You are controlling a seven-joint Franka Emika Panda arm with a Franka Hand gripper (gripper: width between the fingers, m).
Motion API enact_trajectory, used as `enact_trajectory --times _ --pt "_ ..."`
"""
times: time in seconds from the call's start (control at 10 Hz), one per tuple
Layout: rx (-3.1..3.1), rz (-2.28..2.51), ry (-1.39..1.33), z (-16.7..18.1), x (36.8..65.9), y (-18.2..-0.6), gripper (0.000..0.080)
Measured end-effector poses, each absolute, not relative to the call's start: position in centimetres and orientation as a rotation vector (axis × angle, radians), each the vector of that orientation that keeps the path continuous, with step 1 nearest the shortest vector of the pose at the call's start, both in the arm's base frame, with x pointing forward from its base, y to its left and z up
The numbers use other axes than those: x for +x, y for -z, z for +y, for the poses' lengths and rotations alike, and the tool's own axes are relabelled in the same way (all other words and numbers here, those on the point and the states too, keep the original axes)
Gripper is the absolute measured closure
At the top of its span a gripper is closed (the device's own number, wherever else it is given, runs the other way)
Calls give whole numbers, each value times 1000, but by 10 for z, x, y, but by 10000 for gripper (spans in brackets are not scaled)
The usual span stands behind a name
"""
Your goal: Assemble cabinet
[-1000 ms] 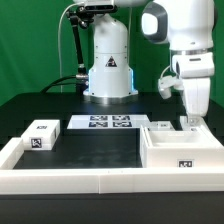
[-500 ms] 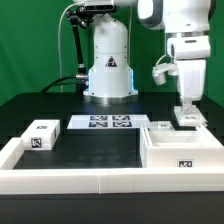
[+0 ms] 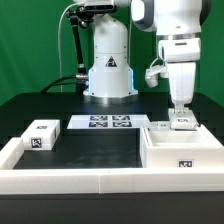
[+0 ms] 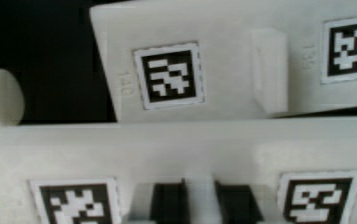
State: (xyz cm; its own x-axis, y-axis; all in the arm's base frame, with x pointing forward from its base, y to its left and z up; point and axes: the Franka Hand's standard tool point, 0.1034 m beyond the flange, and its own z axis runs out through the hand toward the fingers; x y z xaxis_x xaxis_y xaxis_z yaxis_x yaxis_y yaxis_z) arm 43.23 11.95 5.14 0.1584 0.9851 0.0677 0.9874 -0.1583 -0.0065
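My gripper [image 3: 180,116] hangs over the back of the white cabinet box body [image 3: 185,152] at the exterior view's right. Its fingers are close together on a small white tagged cabinet part [image 3: 182,123]. In the wrist view the dark fingers [image 4: 171,203] pinch a narrow white strip, set in a white part with tags on both sides [image 4: 68,165]. Beyond it lies another white tagged part [image 4: 175,75]. A small white tagged block [image 3: 40,134] lies alone at the exterior view's left.
The marker board [image 3: 105,123] lies flat in front of the robot base [image 3: 108,75]. A long low white border wall [image 3: 70,176] runs along the front and left. Another small white piece [image 3: 160,125] sits at the box body's back left corner.
The gripper has moved toward the exterior view's left, lifting slightly. The small white part under the fingers moved with it. The left block has not moved.
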Motion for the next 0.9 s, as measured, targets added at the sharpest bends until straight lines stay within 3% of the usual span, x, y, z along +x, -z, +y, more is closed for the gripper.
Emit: enact_trajectory --times 0.9 --pt "-2371 -1992 86 117 450 -57 729"
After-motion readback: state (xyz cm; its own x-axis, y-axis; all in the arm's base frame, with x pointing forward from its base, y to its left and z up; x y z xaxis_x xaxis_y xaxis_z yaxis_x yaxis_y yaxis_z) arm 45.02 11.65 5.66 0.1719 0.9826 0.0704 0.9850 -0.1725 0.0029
